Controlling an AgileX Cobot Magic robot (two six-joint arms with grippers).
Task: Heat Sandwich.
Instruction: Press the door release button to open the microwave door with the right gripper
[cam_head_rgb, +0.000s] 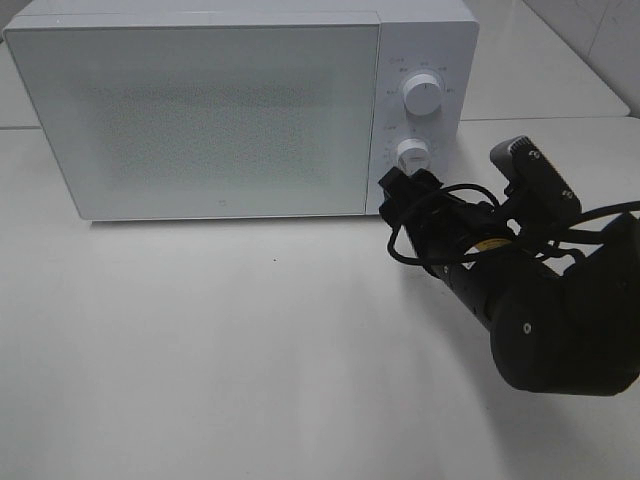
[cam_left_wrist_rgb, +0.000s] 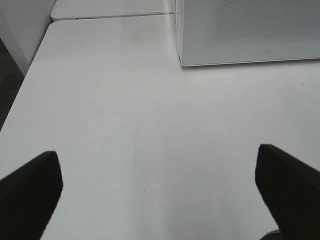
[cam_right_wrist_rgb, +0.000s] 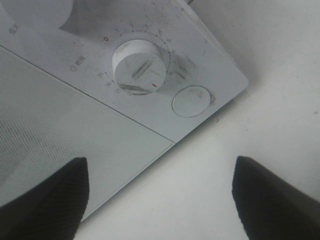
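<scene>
Exterior high view: a white, box-shaped microwave (cam_head_rgb: 200, 110) with a smooth, finely dotted glass door (cam_head_rgb: 200, 120), shut, is seen on a matte white table (cam_head_rgb: 250, 350). Two round white knobs (cam_head_rgb: 422, 95) are set one above the other on its panel. The black right gripper (cam_head_rgb: 405, 190) is held just before the lower knob (cam_head_rgb: 411, 155), its jaws apart and nothing between them; a scuffed round push button (cam_right_wrist_rgb: 192, 101) is shown in its wrist view. The left gripper (cam_left_wrist_rgb: 156, 152) is spread wide over bare tabletop. The sandwich is shown in no view, so its place relative to either pair of jaws cannot be told.
</scene>
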